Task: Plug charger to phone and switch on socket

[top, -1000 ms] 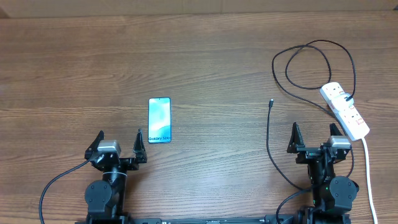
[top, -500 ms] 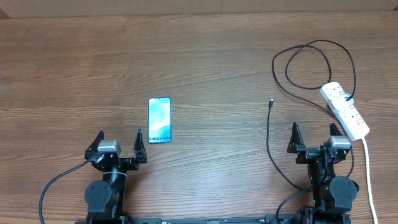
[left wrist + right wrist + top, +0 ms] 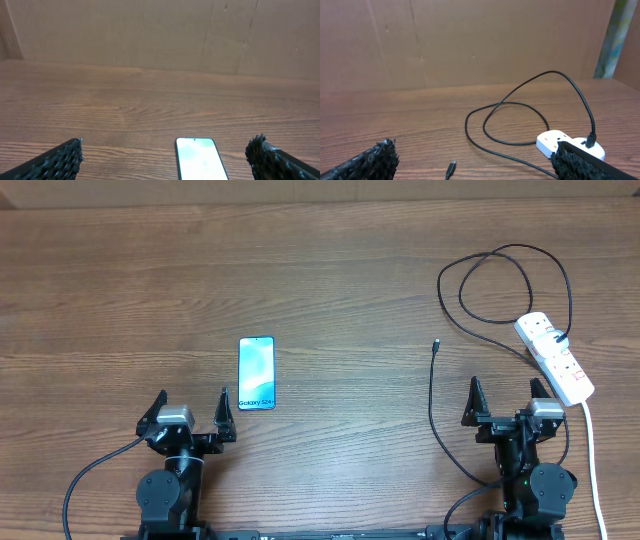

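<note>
The phone [image 3: 257, 373] lies flat on the wooden table, screen up, reading "Galaxy S24+"; its top end shows in the left wrist view [image 3: 200, 158]. My left gripper [image 3: 191, 409] is open and empty just below and left of the phone. The charger, a thin black cable [image 3: 500, 252], loops from the socket [image 3: 555, 358], a white power strip at the right, and ends in a small plug tip [image 3: 436, 346], also in the right wrist view [image 3: 451, 168]. My right gripper [image 3: 505, 402] is open and empty between the cable and the strip [image 3: 559, 142].
A thick white cord [image 3: 592, 460] runs from the power strip down the right edge. A brown cardboard wall [image 3: 160, 35] stands behind the table's far edge. Black arm cables trail at the near edge.
</note>
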Robot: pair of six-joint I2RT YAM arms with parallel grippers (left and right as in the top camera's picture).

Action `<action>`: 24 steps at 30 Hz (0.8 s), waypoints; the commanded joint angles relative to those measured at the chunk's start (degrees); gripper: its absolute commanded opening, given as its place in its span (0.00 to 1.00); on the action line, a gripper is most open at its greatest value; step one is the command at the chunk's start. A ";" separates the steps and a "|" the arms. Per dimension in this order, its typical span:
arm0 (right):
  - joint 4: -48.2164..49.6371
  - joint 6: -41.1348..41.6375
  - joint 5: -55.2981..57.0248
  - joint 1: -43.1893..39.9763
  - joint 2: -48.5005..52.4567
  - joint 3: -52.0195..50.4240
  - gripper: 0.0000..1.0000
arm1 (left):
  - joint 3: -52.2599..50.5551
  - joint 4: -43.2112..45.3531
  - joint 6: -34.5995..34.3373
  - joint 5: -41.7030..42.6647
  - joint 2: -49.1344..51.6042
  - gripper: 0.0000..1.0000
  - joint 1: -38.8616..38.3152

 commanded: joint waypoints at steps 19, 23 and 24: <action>0.28 -0.22 0.39 0.26 -0.57 -0.57 1.00 | -0.20 1.90 1.44 0.22 -0.37 1.00 -0.20; 0.28 -0.22 0.39 0.26 -0.57 -0.57 1.00 | -0.17 1.31 -1.42 4.59 -0.37 1.00 -0.20; 0.28 -0.22 0.39 0.26 -0.57 -0.57 1.00 | -0.15 1.33 -2.69 5.46 -0.37 0.99 -0.20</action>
